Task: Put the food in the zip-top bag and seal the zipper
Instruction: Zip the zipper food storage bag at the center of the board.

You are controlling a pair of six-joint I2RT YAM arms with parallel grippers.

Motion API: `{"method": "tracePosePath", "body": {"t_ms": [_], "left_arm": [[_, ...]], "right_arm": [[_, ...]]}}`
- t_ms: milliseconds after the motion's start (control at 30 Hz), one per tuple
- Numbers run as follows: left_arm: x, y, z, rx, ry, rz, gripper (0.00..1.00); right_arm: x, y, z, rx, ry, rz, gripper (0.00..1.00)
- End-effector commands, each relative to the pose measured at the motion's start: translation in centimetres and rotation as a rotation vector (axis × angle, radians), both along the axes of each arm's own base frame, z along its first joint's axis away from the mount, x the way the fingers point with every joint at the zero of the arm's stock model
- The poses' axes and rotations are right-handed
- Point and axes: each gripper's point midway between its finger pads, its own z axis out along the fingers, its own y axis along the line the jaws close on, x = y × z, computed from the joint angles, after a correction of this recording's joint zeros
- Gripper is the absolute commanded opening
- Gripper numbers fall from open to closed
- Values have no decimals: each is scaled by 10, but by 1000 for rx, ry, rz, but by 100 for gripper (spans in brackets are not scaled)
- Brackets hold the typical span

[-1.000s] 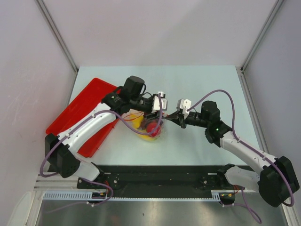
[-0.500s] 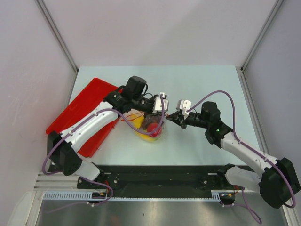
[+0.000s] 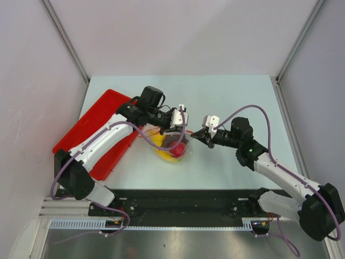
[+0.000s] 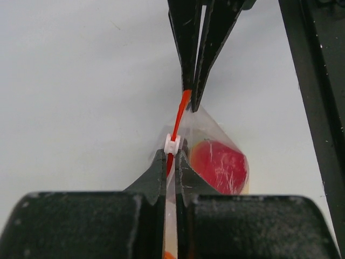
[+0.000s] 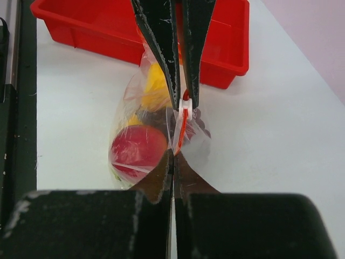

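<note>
1. Plastic, clear and crinkly: the zip-top bag [image 3: 172, 153] bulges with the food and is strung between my two arms over the tabletop [image 3: 232, 97], just beside the red tray [image 3: 81, 128].
2. Along the bag's top edge the zipper [image 4: 184, 108] runs as a thin red-orange strip, pulled straight, with a small white slider [image 4: 172, 144] on it.
3. My left jaws are pinched shut on the zipper, tips right up against the slider.
4. My right jaws are closed flat on the far end of the same strip, at the bag's corner.
5. Inside, a round red fruit [image 5: 137, 148] presses against the film. The yellow banana [image 5: 156, 81] shows behind it, and a dark cluster [image 5: 160, 117] sits between them, blurred by the plastic.
6. Wrinkles fan down from the strip towards the fruit.
7. Whether the bag's bottom touches the tabletop, I cannot tell.
</note>
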Motion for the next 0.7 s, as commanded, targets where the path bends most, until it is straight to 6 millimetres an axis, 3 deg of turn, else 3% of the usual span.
{"method": "tracePosePath", "body": {"t_ms": [0,267,467,667], "left_arm": [[11,17,0,37,-33,41,1],[33,56,-16,96,-20,144,1],[42,91,-23,156,-43,202,0],[45,112,-29,191,-41,245,0]], "right_arm": [[-3,-1,22,29,-81,10,0],[1,-12,20,12,-74,-21,0],[17,-36,22,8,-68,-122,0],[25,-58,19,-14,-59,-180,0]]}}
